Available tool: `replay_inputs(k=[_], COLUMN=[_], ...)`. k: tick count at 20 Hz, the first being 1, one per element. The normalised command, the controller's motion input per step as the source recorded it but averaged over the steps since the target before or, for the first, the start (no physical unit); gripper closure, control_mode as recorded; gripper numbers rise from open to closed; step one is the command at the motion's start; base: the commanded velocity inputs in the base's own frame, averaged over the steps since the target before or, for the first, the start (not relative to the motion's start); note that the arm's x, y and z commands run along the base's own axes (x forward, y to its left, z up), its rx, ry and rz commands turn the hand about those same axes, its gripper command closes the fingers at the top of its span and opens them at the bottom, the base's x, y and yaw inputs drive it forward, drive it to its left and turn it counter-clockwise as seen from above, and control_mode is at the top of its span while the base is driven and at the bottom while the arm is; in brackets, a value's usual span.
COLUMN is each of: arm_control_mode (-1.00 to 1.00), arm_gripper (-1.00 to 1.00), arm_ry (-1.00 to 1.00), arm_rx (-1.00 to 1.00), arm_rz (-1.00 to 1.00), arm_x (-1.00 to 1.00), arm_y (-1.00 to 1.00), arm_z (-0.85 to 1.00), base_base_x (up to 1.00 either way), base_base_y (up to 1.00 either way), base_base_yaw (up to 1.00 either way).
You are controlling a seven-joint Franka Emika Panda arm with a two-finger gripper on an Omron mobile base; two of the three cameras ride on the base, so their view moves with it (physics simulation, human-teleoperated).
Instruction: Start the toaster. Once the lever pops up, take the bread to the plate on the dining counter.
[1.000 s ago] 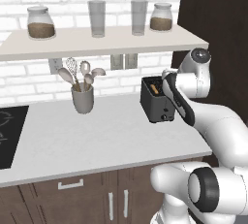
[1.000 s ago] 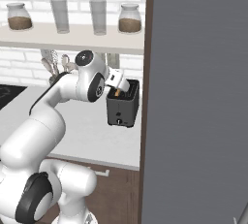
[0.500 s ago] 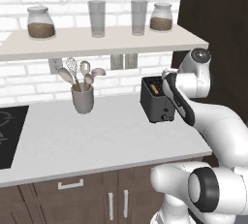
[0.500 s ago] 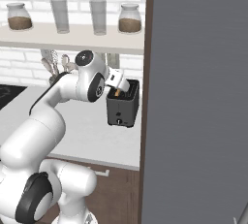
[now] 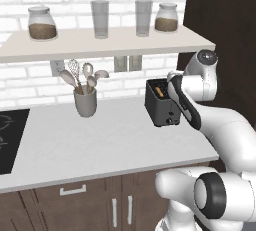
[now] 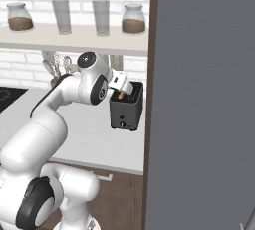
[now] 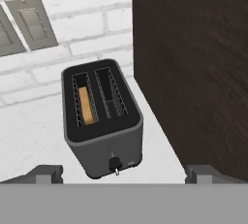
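The dark grey toaster (image 7: 101, 121) stands on the grey worktop against the brick wall, beside a tall dark cabinet. The tan bread (image 7: 87, 105) sits down in its left slot, and the other slot is empty. A small lever (image 7: 115, 164) sits low on the toaster's front face. My gripper (image 7: 124, 175) hovers just above and in front of the toaster, open, its two fingertips (image 7: 46, 173) wide apart with nothing between them. From the base, the toaster (image 5: 161, 104) is partly behind my forearm, with my hand (image 6: 122, 82) over its top (image 6: 127, 107). The plate and dining counter are out of view.
A grey utensil cup (image 5: 86, 101) stands left of the toaster. A black hob (image 5: 10, 140) lies at the worktop's far left. The shelf (image 5: 100, 42) above carries jars and glasses. A dark tall cabinet (image 7: 193, 72) walls off the right side. Wall outlets (image 7: 31, 22) sit behind.
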Motion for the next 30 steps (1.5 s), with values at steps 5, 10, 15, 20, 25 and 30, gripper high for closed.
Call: replay_inputs(k=[5,10,15,20,25,30], arm_control_mode=[-1.00,-1.00,-1.00,-1.00,-1.00,-1.00], arm_gripper=[-1.00,-1.00,-1.00,-1.00,-1.00,-1.00], arm_ry=[0.00,0.00,0.00,0.00,0.00,0.00], arm_rx=[0.00,0.00,0.00,0.00,0.00,0.00], arm_rz=[0.00,0.00,0.00,0.00,0.00,0.00], arm_x=[0.00,0.00,0.00,0.00,0.00,0.00], arm_y=[0.00,0.00,0.00,0.00,0.00,0.00], arm_z=[0.00,0.00,0.00,0.00,0.00,0.00], base_base_x=[0.00,0.00,0.00,0.00,0.00,0.00], base_base_y=[0.00,0.00,0.00,0.00,0.00,0.00], base_base_yaw=[0.00,0.00,0.00,0.00,0.00,0.00])
